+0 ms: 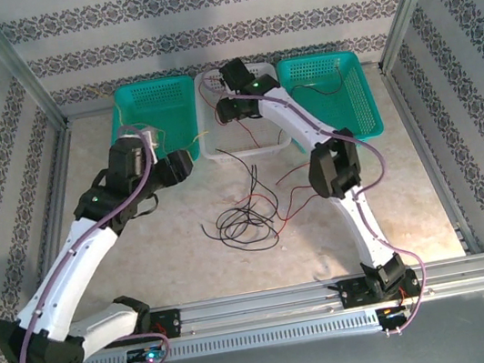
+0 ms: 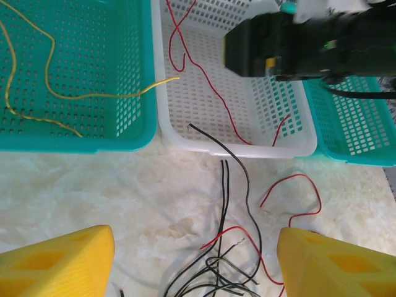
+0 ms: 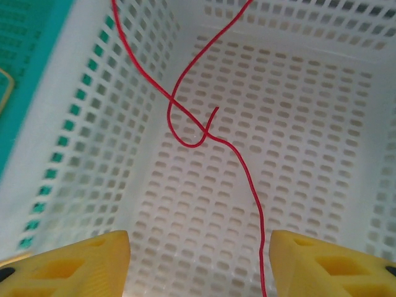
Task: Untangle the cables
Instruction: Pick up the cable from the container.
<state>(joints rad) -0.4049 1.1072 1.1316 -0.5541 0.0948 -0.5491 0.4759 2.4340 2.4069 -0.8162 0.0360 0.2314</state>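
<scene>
A tangle of black and red cables (image 1: pixel 246 219) lies on the table in front of the white basket (image 1: pixel 266 148). My left gripper (image 1: pixel 184 166) hovers by the front right corner of the left teal basket, open, yellow fingers (image 2: pixel 59 263) wide apart with nothing between them. A yellow cable (image 2: pixel 93 96) lies in the left teal basket (image 2: pixel 133 139), its end poking over the rim. My right gripper (image 1: pixel 232 109) hangs open inside the white basket (image 3: pixel 80 130). A red cable (image 3: pixel 210 133) loops across the basket floor and passes just inside the right finger (image 3: pixel 328 266), not pinched.
A second teal basket (image 1: pixel 370 115) stands right of the white one, with a thin red wire in it. The right arm's black wrist (image 2: pixel 291 43) hangs over the white basket. Metal frame posts and rails bound the table on all sides.
</scene>
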